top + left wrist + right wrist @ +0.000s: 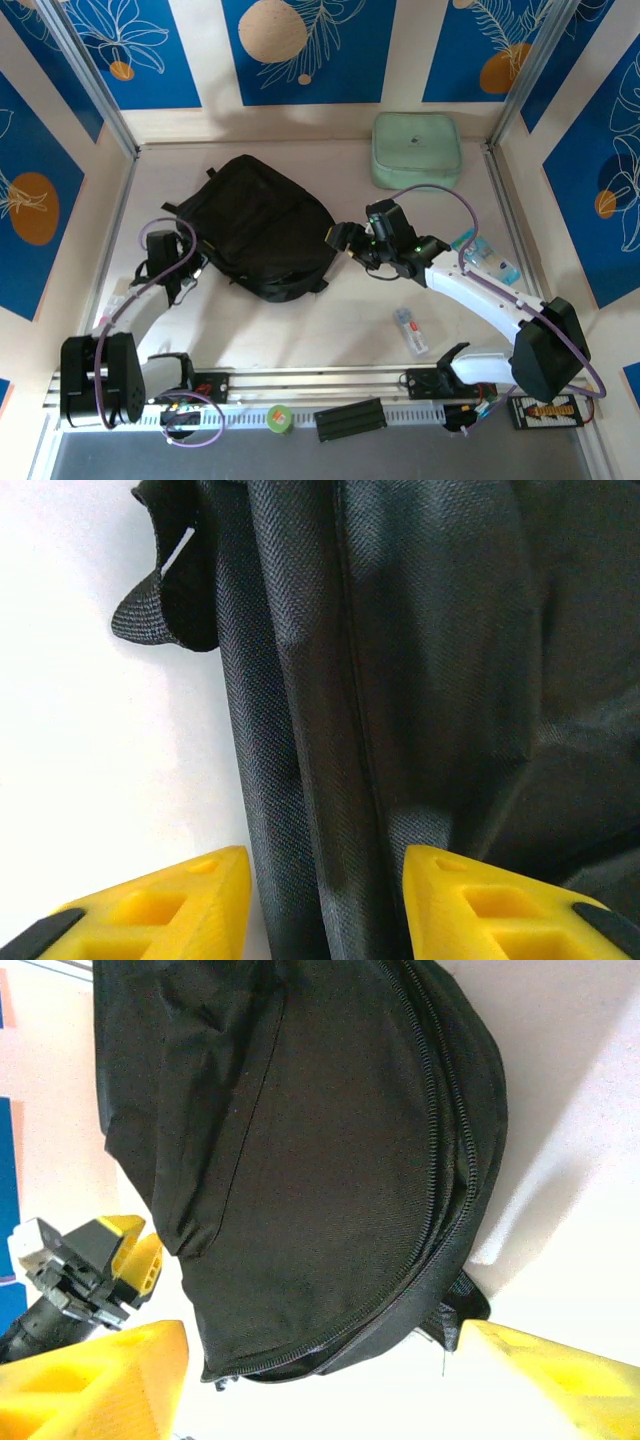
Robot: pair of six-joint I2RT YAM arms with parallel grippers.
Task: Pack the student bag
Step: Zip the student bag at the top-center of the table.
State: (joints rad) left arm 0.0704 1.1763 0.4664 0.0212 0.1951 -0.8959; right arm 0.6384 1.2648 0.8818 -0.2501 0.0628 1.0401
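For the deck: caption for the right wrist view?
Right gripper open astride the zippered end of the student bag, left gripper beyond.

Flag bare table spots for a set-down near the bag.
Free: the strip between the student bag and the base rail; the far gap between bag and mint case. Crowded: right side, with the right arm, a small packet and a clear pouch.
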